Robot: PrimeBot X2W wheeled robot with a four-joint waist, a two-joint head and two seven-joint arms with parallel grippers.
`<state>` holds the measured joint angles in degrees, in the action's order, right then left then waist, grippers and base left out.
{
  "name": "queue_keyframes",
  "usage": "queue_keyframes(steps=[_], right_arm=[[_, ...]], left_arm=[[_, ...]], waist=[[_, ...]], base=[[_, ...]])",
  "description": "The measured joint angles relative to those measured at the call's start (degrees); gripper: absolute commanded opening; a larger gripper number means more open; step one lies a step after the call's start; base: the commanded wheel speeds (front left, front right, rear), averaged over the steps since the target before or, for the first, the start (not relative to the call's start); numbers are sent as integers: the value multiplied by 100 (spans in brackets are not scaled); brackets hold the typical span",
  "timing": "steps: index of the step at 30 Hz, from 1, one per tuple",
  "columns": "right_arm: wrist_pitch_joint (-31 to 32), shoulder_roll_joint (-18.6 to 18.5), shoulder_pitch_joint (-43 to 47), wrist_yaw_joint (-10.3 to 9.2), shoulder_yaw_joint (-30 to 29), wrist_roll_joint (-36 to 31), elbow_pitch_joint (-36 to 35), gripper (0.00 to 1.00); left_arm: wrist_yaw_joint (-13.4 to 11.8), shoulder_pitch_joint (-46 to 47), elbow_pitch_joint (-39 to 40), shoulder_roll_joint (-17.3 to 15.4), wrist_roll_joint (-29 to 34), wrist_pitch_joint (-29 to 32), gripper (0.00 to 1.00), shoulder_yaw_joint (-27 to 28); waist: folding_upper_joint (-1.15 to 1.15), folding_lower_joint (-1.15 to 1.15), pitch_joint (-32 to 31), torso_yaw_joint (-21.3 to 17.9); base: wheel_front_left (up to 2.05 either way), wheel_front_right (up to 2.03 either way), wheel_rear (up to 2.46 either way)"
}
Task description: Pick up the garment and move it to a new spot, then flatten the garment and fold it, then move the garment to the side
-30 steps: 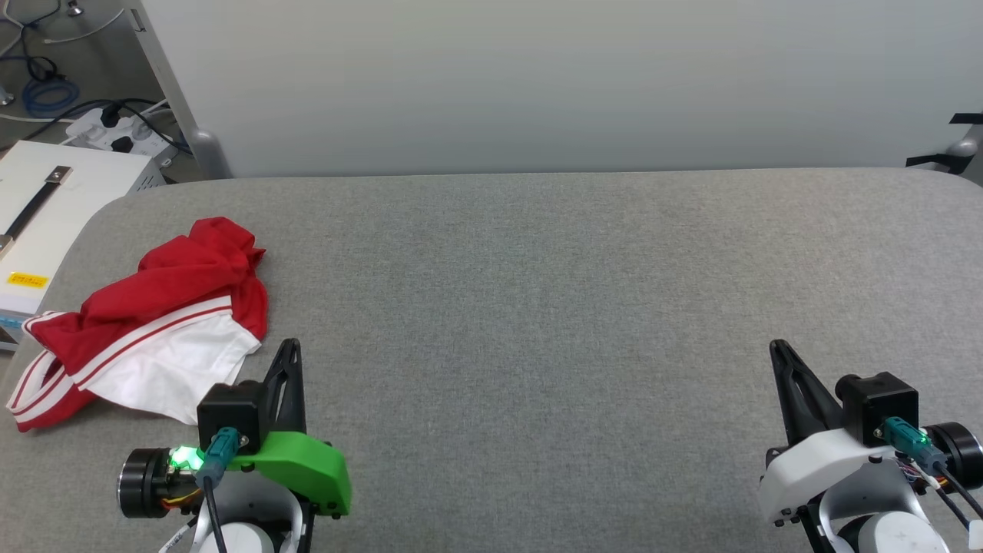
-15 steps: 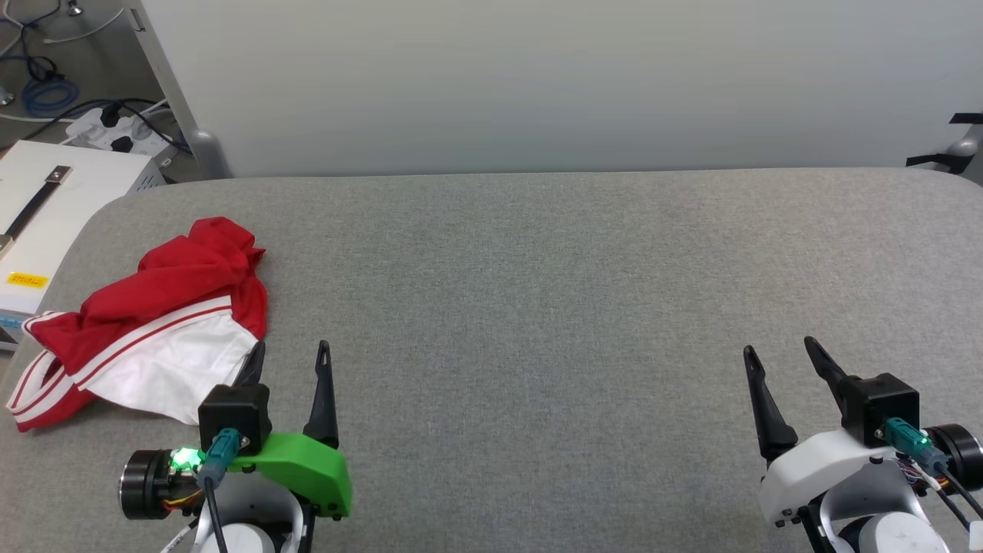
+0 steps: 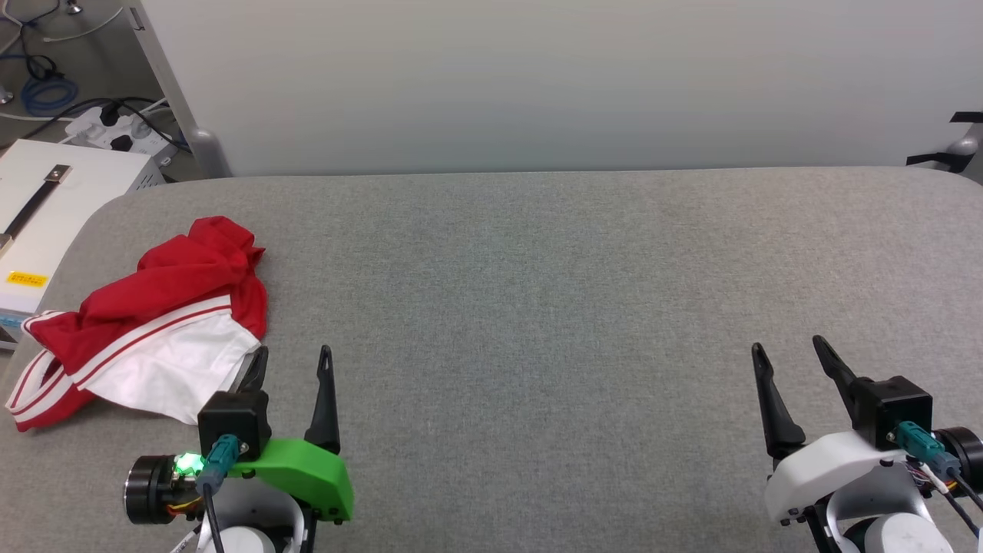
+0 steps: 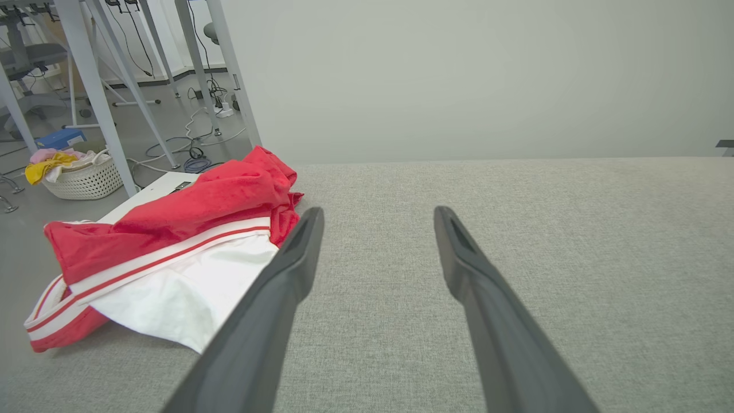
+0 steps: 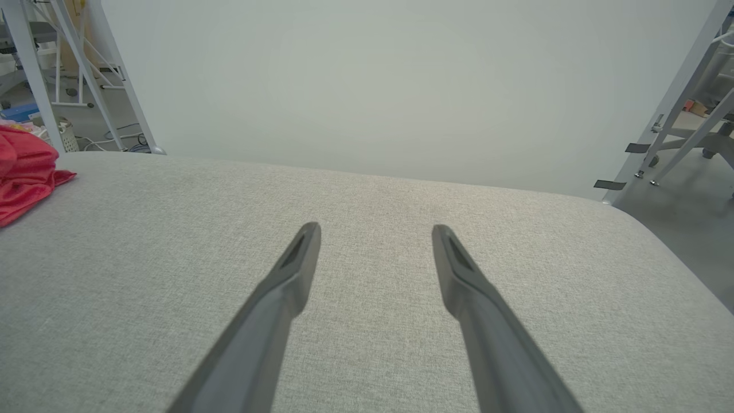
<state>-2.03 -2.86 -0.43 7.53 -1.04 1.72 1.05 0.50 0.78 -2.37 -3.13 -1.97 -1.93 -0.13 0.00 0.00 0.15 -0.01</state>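
The garment (image 3: 153, 322) lies in a crumpled heap at the left edge of the grey padded table (image 3: 537, 307). Its red body is bunched toward the far side, and a white sleeve with red-and-white striped trim is spread toward the near side. The left gripper (image 3: 294, 352) sits just to the right of that sleeve, near the table's front. Its two dark fingers are spread apart with nothing between them. The left finger's tip is right beside the sleeve's edge (whether it touches the cloth cannot be told). In the left wrist view the garment (image 4: 189, 229) lies to the left of the parted fingers (image 4: 298, 252).

The right gripper (image 3: 789, 344) is well apart from it, near the table's right end. Its fingers are likewise parted and empty above bare grey cloth. In the right wrist view a corner of the red fabric (image 5: 23, 172) shows at the far left. A white box (image 3: 46, 200) stands off the table's left edge, and a pale panel (image 3: 537, 77) rises behind the far edge.
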Motion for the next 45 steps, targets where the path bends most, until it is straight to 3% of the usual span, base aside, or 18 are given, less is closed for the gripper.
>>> queue_keyframes(steps=[45], right_arm=[[-532, 0, 4, 0, -101, 60, 138, 100]], left_arm=[[186, -12, -289, 0, -313, -521, 100, 20]], waist=[[0, 0, 50, 84]], base=[[0, 0, 0]])
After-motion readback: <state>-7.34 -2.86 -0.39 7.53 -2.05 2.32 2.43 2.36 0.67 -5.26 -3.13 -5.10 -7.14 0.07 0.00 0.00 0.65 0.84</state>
